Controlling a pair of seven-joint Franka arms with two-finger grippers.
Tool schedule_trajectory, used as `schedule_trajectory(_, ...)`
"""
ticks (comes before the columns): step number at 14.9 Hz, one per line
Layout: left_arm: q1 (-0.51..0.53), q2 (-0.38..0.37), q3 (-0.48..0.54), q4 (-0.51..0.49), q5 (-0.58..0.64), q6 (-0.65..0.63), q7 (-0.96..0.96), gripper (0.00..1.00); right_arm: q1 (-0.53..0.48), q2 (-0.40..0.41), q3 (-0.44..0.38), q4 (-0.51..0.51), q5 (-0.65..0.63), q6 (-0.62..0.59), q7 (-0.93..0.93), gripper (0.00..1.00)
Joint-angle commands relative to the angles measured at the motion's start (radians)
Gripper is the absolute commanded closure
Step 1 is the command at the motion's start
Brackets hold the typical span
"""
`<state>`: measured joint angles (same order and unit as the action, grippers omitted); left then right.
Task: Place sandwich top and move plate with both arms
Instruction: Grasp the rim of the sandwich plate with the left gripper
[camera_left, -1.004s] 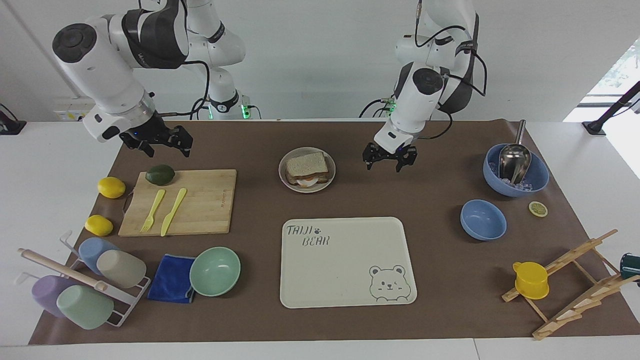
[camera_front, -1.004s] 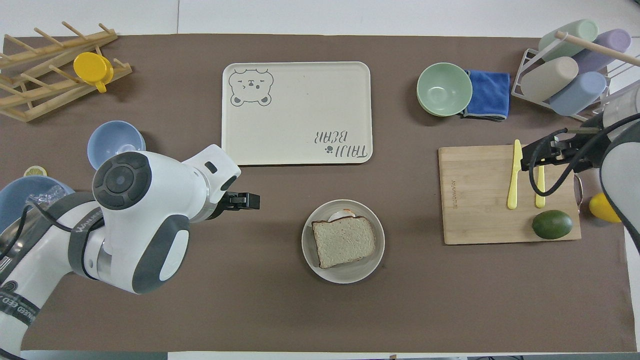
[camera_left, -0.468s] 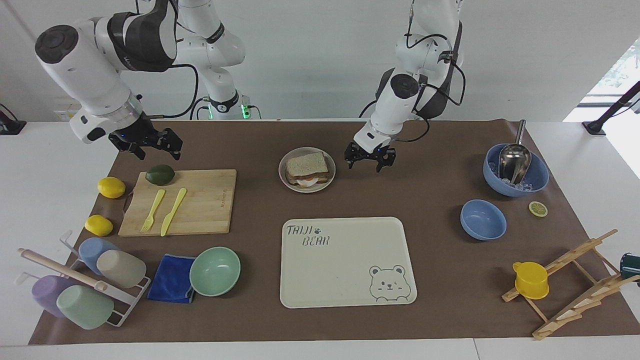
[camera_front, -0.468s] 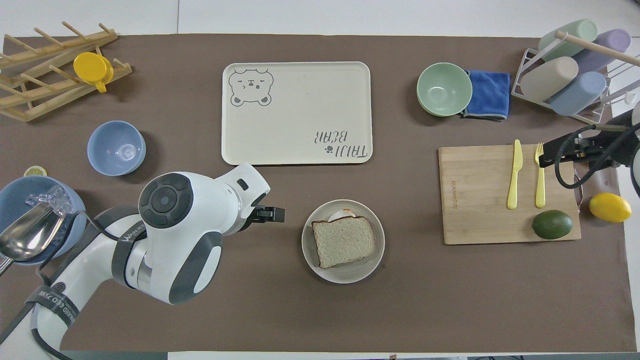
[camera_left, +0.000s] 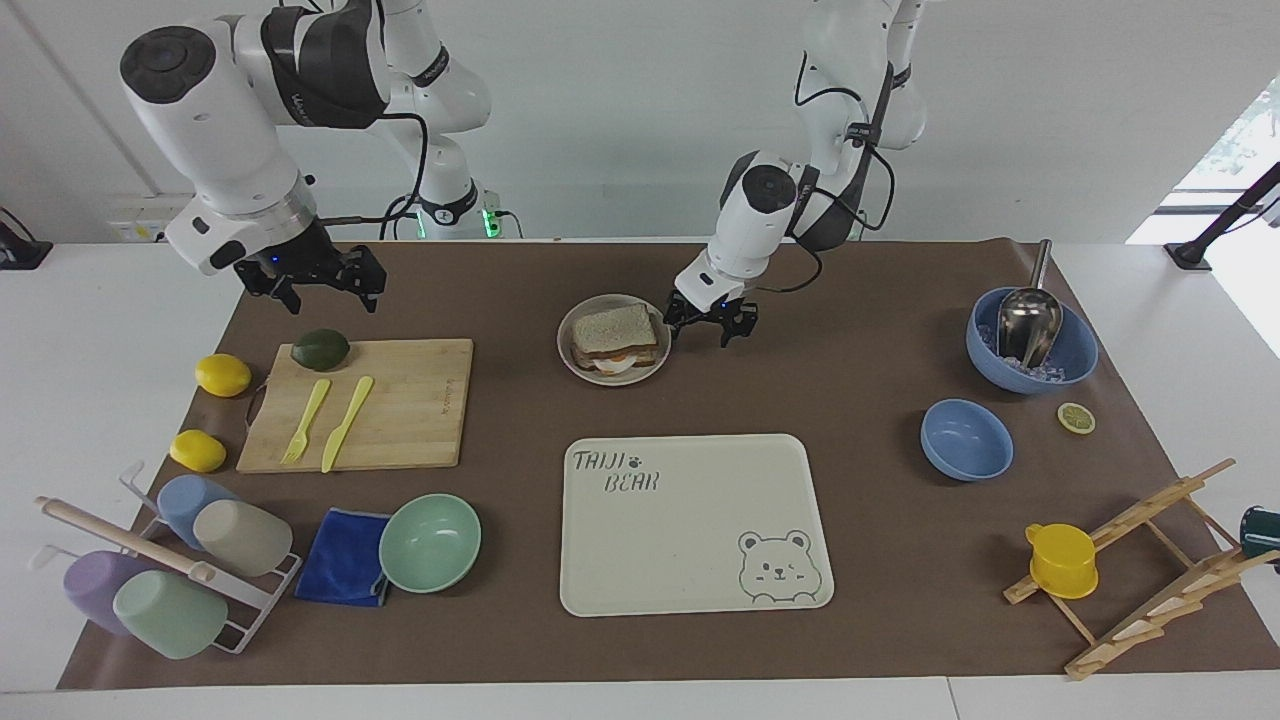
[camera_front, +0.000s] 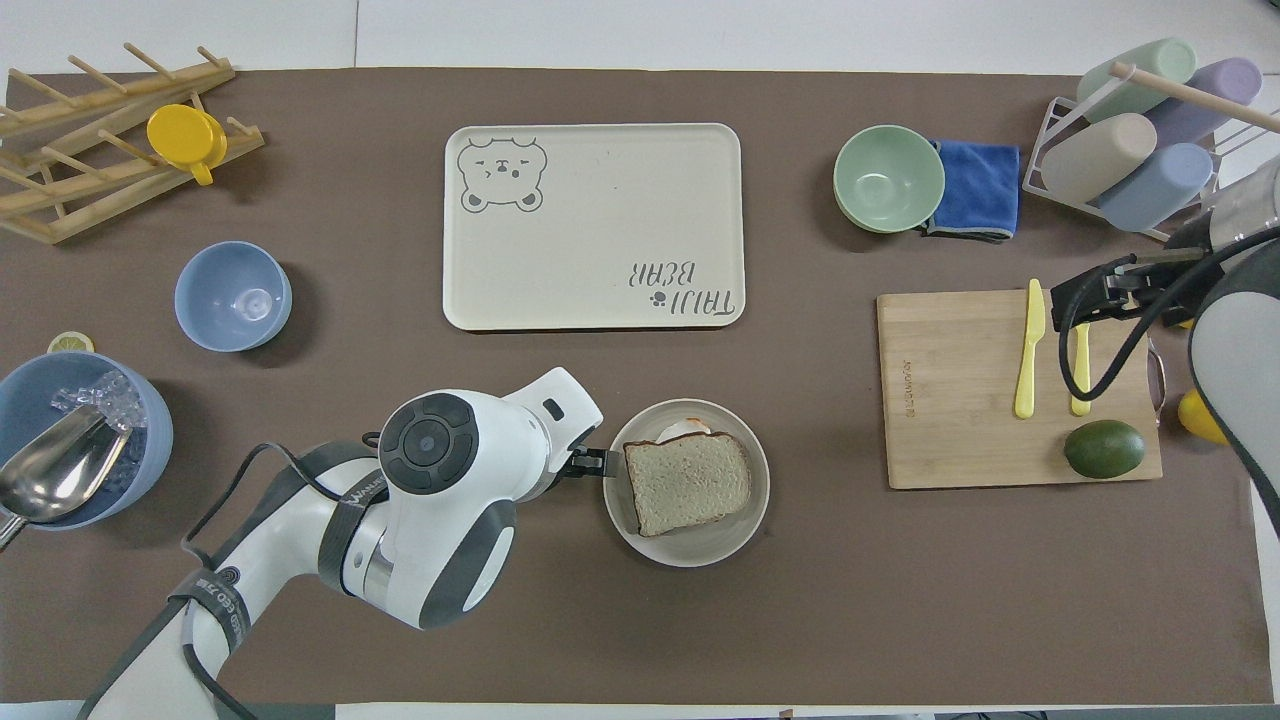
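At table centre: the plate (camera_left: 613, 340) sits on the brown mat, at 12 o'clock from the bear tray (camera_left: 695, 522) in the facing view, nearer to my bases than the tray
Sandwich top: the sandwich top (camera_left: 614, 328) already lies on the stack; light brown wholemeal slice, darker crust, egg white peeking out beneath
Plate look: small, round, shallow, off-white, barely wider than the bread
Handling: I judge the plate stiff, light and smooth-rimmed, so it may slip; the soft stack could slide if tilted
Where to hold: the bare rim at 3 and 9 o'clock, one gripper each, kept level
Left gripper: my left gripper (camera_left: 711, 323) hangs low at the plate's rim on my left arm's side, fingers parted, holding nothing; contact I cannot tell
Right gripper: my right gripper (camera_left: 312, 278) hovers empty, fingers apart, over the cutting board, well apart from the plate
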<state>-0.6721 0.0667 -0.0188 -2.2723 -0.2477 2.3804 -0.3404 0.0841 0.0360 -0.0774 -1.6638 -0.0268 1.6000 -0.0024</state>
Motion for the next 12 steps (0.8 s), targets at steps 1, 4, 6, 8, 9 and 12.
schedule_trajectory(1, -0.040, 0.005, 0.014, -0.012, -0.036, 0.040, -0.002, 0.14, -0.014, 0.010, 0.011, 0.025, -0.013, -0.021, -0.004, 0.00)
schedule_trajectory(4, -0.050, 0.019, 0.014, -0.010, -0.054, 0.049, -0.005, 0.15, -0.018, 0.004, 0.015, 0.025, -0.015, -0.020, -0.008, 0.00)
schedule_trajectory(6, -0.064, 0.041, 0.014, -0.010, -0.059, 0.075, -0.005, 0.19, -0.065, 0.004, 0.060, 0.025, -0.013, -0.020, -0.008, 0.00)
schedule_trajectory(8, -0.067, 0.045, 0.014, -0.007, -0.080, 0.080, -0.005, 0.21, -0.090, 0.002, 0.090, 0.025, -0.011, -0.022, -0.008, 0.00)
schedule_trajectory(9, -0.085, 0.045, 0.016, -0.009, -0.090, 0.083, -0.002, 0.22, -0.096, 0.002, 0.090, 0.025, -0.010, -0.018, -0.007, 0.00)
schedule_trajectory(12, -0.086, 0.045, 0.014, -0.009, -0.090, 0.091, -0.002, 0.27, -0.084, -0.011, 0.082, 0.006, -0.008, -0.018, 0.001, 0.00)
